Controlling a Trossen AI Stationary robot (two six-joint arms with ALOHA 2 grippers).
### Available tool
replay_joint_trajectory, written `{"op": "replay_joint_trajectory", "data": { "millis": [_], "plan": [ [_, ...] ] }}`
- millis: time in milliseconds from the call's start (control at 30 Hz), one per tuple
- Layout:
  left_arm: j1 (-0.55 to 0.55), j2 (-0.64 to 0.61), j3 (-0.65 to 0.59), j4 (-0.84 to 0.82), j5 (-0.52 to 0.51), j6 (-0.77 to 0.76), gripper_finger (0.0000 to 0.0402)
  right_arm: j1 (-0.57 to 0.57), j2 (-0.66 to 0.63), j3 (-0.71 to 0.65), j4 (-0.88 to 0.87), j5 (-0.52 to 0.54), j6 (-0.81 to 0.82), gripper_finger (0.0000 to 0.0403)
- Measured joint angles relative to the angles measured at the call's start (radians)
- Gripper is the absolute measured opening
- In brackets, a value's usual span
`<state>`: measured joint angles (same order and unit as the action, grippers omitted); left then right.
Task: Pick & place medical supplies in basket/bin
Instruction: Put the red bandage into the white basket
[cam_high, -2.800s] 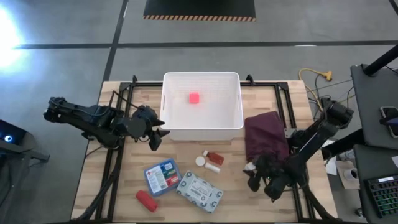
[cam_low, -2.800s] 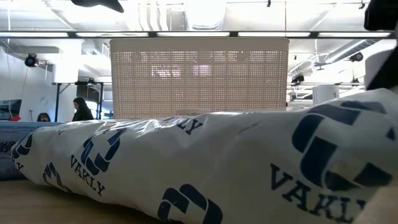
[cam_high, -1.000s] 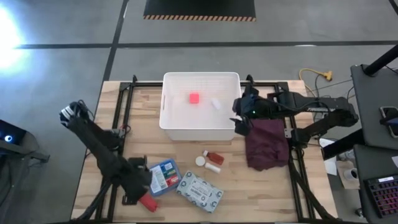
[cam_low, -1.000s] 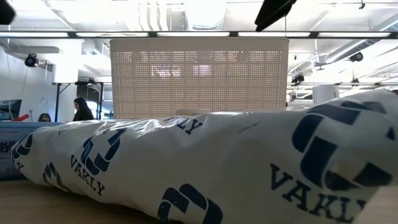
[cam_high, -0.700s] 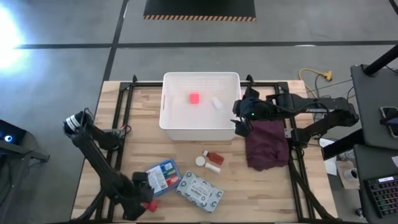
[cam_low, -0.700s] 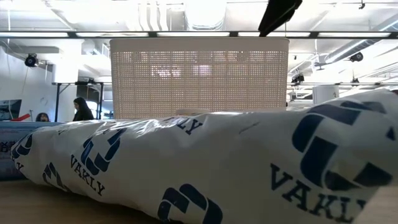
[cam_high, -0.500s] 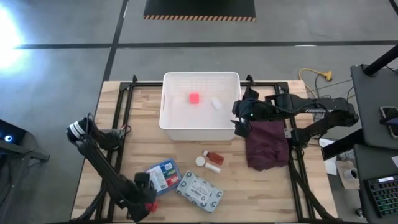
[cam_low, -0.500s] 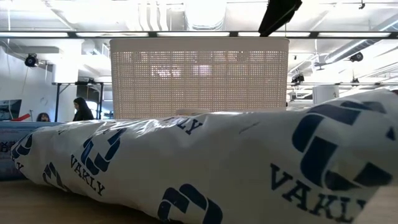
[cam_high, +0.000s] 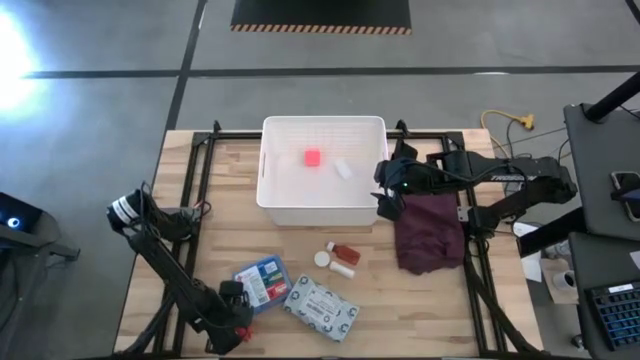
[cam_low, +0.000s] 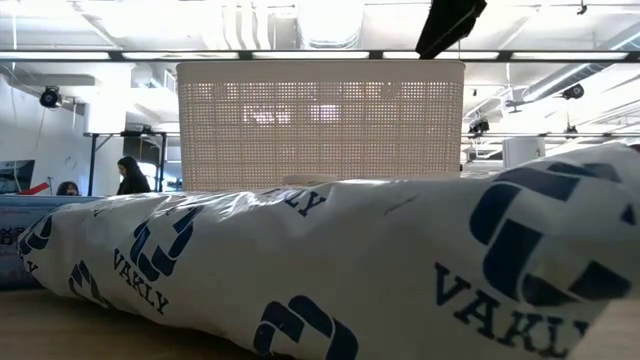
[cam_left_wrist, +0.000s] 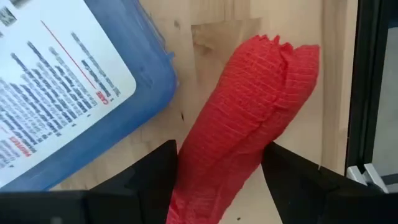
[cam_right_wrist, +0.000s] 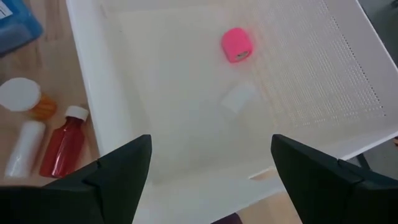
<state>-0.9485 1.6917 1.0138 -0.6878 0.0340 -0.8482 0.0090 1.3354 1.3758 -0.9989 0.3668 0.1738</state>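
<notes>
My left gripper (cam_high: 235, 320) is open at the table's near left. In the left wrist view its fingers (cam_left_wrist: 221, 186) stand close on either side of a red mesh-wrapped roll (cam_left_wrist: 249, 118) lying on the wood; I cannot tell whether they touch it. The blue first-aid box (cam_high: 260, 283) lies right beside it. My right gripper (cam_high: 385, 190) is open and empty above the white bin's (cam_high: 268, 200) near right corner. In the bin lie a pink tape roll (cam_right_wrist: 237, 45) and a small white piece (cam_right_wrist: 239, 98).
The grey-white patterned packet (cam_high: 320, 308) lies at the near middle and fills the low view (cam_low: 320, 270). A red bottle (cam_high: 347, 253), a white bottle (cam_high: 342, 269) and a white-capped piece (cam_high: 322, 259) lie before the bin. The maroon cloth (cam_high: 428, 230) lies at the right.
My left gripper has gone toward the table's near edge and come over the red roll, which it now covers in the high view. The roll and the blue box have stayed where they were.
</notes>
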Motion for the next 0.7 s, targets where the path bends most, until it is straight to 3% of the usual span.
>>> {"op": "replay_joint_trajectory", "data": {
  "millis": [133,467,600,700],
  "plan": [
    [0.0,0.0,-0.031,0.025,0.002,0.0,0.0194,0.0,0.0,0.0,-0.022,0.0,0.01,0.0322],
    [0.001,-0.003,-0.088,0.074,0.002,-0.004,0.0088,0.0,-0.001,0.0,-0.045,0.0,0.029,0.0312],
    [0.0,-0.044,-0.029,-0.016,0.001,-0.032,0.0073,0.0,-0.023,0.0,-0.042,0.001,0.029,0.0307],
    [0.0,-0.087,0.049,-0.237,-0.018,-0.051,0.0071,0.0,-0.057,0.0,-0.04,0.011,0.029,0.0303]
  ]
}}
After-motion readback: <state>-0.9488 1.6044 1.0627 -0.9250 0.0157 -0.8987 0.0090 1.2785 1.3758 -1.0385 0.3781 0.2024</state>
